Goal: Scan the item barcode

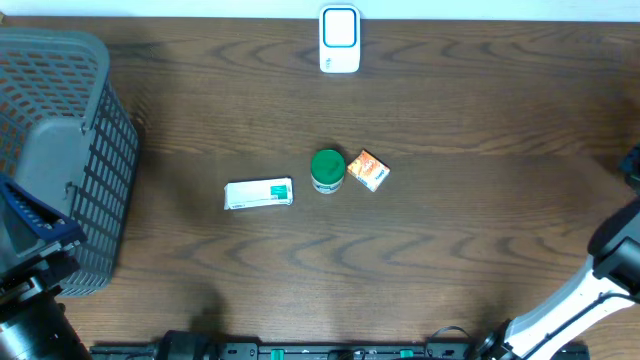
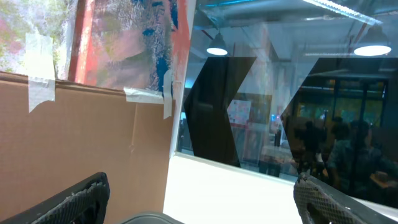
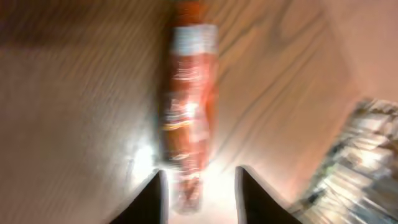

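Note:
The right wrist view is blurred. It shows a long orange-red packet (image 3: 186,118) over the wood, its near end lying between my right gripper's (image 3: 200,198) fingers. The jaws stand apart, with the packet close to the left finger (image 3: 152,199) and a bright gap before the right one. That packet does not show in the overhead view, where only the right arm (image 1: 600,285) appears at the lower right. A white barcode scanner (image 1: 340,39) stands at the table's far edge. My left gripper (image 2: 202,211) points up at the room, wide open and empty.
A white-and-green box (image 1: 259,193), a green-lidded jar (image 1: 328,170) and a small orange box (image 1: 368,170) lie mid-table. A grey mesh basket (image 1: 70,150) fills the left side. Something shiny (image 3: 367,155) sits right of the packet.

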Controlling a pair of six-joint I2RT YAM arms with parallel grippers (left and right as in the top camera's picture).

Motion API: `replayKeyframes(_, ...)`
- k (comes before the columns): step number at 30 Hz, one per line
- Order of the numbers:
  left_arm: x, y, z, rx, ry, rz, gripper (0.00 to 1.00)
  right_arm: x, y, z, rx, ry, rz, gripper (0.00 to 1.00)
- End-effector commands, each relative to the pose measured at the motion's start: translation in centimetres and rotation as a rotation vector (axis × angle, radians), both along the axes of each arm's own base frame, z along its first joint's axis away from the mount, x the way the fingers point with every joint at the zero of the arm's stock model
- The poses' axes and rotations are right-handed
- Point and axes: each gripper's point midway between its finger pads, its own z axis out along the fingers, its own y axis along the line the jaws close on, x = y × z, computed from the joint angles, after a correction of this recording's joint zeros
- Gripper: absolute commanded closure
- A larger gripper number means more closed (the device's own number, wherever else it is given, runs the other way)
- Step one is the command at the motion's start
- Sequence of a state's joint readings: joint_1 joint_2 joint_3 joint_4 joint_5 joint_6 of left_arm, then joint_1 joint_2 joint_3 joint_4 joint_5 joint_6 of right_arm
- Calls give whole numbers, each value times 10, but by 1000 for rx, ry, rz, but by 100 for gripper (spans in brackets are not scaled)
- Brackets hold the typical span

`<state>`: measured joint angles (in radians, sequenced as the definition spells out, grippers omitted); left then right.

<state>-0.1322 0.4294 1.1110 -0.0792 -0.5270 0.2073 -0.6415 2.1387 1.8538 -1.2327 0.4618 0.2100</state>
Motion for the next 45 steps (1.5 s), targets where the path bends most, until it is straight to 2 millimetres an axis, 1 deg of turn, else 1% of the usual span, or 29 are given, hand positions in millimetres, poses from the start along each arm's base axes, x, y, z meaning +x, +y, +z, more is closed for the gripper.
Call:
replayKeyframes(1, -6, 3, 5, 0, -14, 16, 5, 33, 23, 6, 158, -179, 37, 1)
replayKeyframes(3, -6, 3, 5, 0, -14, 16, 5, 52, 38, 19, 221, -249, 83, 1)
replayKeyframes(5, -6, 3, 5, 0, -14, 16, 5, 72, 60, 35, 285, -318, 126, 1)
replayKeyframes(7, -6, 3, 5, 0, -14, 16, 5, 94, 91, 52, 367, -387, 185, 1)
replayKeyframes(9, -6, 3, 5, 0, -14, 16, 5, 111, 125, 66, 433, -421, 251, 1)
replayKeyframes(11, -6, 3, 5, 0, -14, 16, 5, 122, 162, 74, 496, -423, 312, 1)
replayKeyframes(12, -6, 3, 5, 0, -14, 16, 5, 129, 188, 77, 542, -431, 351, 1)
replayKeyframes(13, -6, 3, 5, 0, -14, 16, 5, 136, 207, 79, 584, -447, 380, 1)
replayKeyframes(14, -6, 3, 5, 0, -14, 16, 5, 142, 236, 81, 653, -458, 417, 1)
replayKeyframes(17, -6, 3, 5, 0, -14, 16, 5, 153, 307, 80, 800, -469, 502, 1)
replayKeyframes(18, -6, 3, 5, 0, -14, 16, 5, 152, 321, 77, 811, -452, 469, 2)
replayKeyframes(19, -6, 3, 5, 0, -14, 16, 5, 148, 336, 72, 804, -415, 376, 2)
replayKeyframes(21, -6, 3, 5, 0, -14, 16, 5, 134, 358, 58, 737, -328, 158, 1)
replayKeyframes(22, -6, 3, 5, 0, -14, 16, 5, 129, 371, 53, 703, -301, 91, 1)
replayKeyframes(23, -6, 3, 5, 0, -14, 16, 5, 127, 384, 49, 680, -288, 66, 1)
replayKeyframes(25, -6, 3, 5, 0, -14, 16, 5, 125, 415, 43, 646, -285, 72, 1)
replayKeyframes(27, -6, 3, 5, 0, -14, 16, 5, 123, 436, 37, 610, -287, 88, 1)
replayKeyframes(29, -6, 3, 5, 0, -14, 16, 5, 117, 454, 29, 560, -278, 73, 1)
replayKeyframes(32, -6, 3, 5, 0, -14, 16, 5, 110, 469, 17, 491, -277, 63, 1)
replayKeyframes(35, -6, 3, 5, 0, -14, 16, 5, 106, 476, 1, 439, -251, 80, 1)
replayKeyframes(37, -6, 3, 5, 0, -14, 16, 5, 105, 478, -11, 419, -227, 92, 1)
replayKeyframes(42, -6, 3, 5, 0, -14, 16, 5, 100, 480, -56, 406, -118, 109, 1)
replayKeyframes(45, -6, 3, 5, 0, -14, 16, 5, 96, 487, -84, 438, -50, 143, 1)
